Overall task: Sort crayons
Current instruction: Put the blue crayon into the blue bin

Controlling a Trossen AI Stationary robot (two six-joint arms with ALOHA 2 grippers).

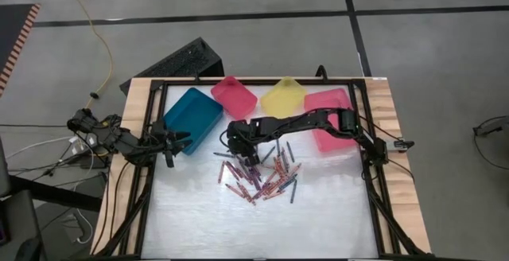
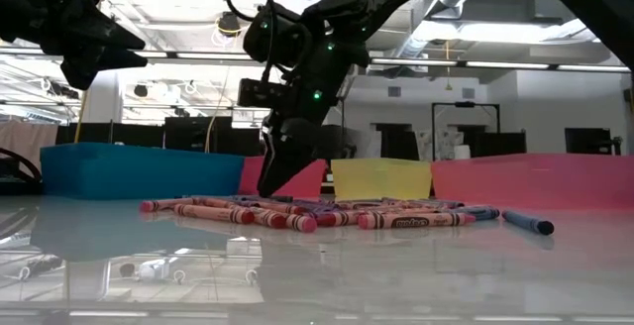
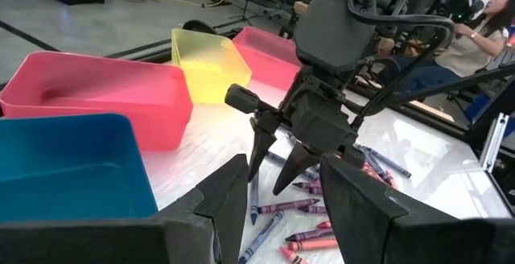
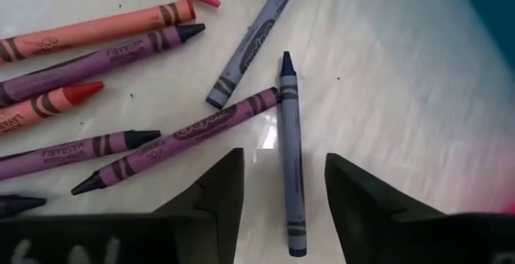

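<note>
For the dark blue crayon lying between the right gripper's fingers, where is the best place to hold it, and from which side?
Probably at mid-length, coming straight down from above. The dark blue crayon lies flat on the table and apart from the purple crayon along most of its length, so the right gripper, open, can close across its thin body.
</note>
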